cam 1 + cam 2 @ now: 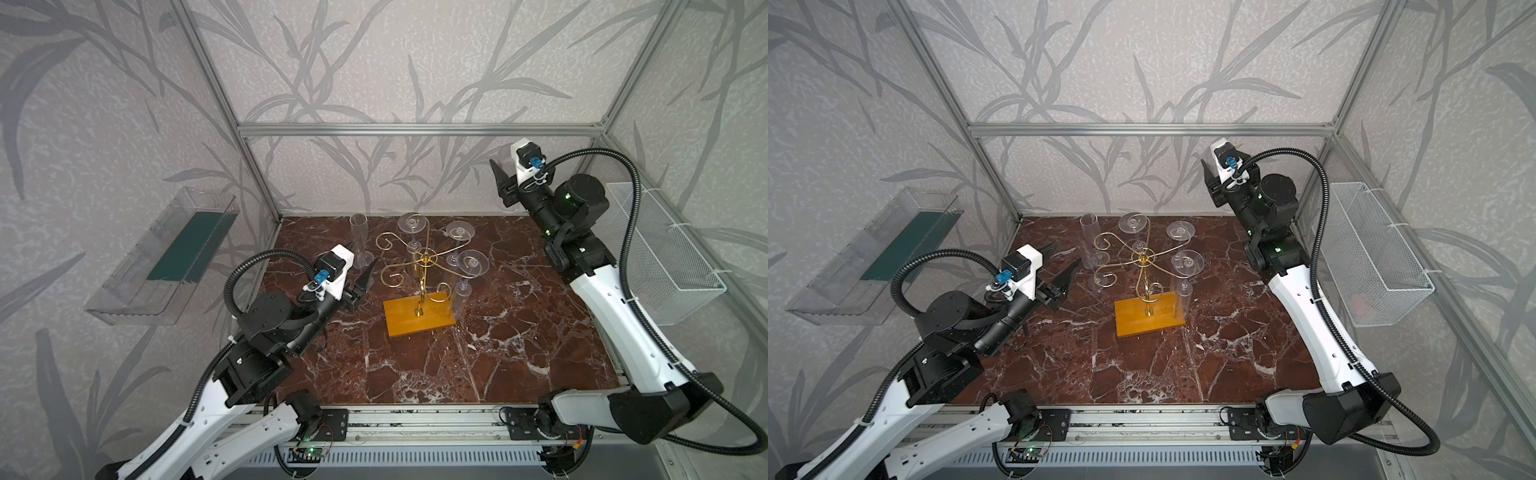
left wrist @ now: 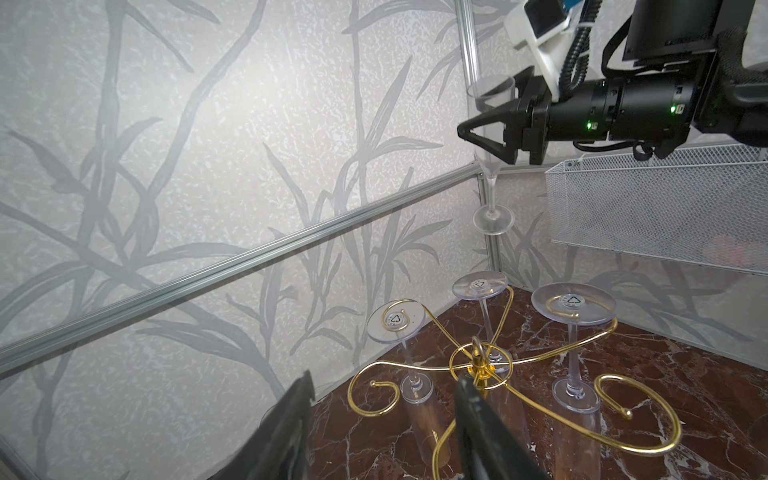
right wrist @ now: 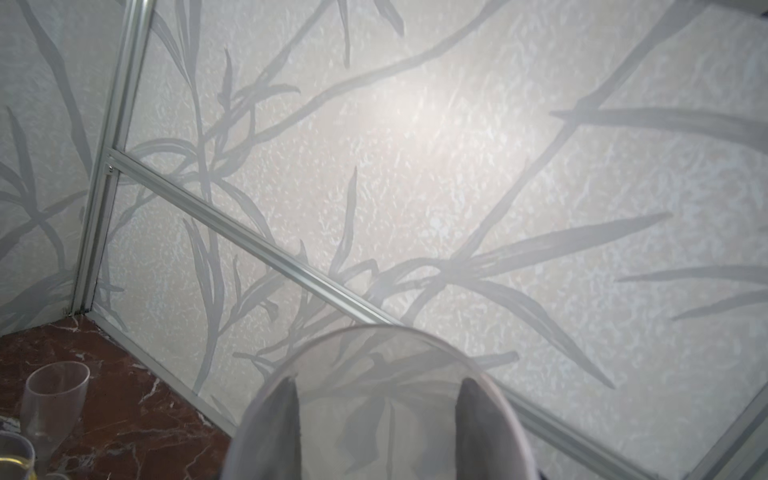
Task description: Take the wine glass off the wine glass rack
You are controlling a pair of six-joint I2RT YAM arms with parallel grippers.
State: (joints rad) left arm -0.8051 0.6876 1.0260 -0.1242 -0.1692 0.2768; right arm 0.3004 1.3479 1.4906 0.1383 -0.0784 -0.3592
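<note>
while the right end effector (image 3: 379,380) is clamped on one wine glass (image 2: 489,170), that glass sits high in the air near the back right corner of the cell, well apart from the wine glass rack (image 1: 422,270) and clear of the worktop (image 1: 415,374). the held glass is upright, rim up and foot down, with its bowl between the two fingers.

glass count, five in total:
- one held, as described above.
- three hanging glasses (image 1: 411,224) (image 1: 459,232) (image 1: 471,262), each inverted with its foot resting in a spiral arm of the rack.
- one standing glass (image 1: 358,239), upright on the worktop at the back left of the rack.

rack count, one: it stands near the middle of the worktop on an orange-yellow base (image 1: 417,318). it has six arms, three loaded on the back and right side and three bare.

end effector count, two: the left end effector (image 1: 360,265) has its fingers apart with nothing between them. it hovers above the worktop just left of the rack, near the standing glass; contact with that glass cannot be told.

wall fittings, one each: a clear bin (image 1: 162,257) on the left wall and a wire basket (image 1: 665,257) on the right wall.
</note>
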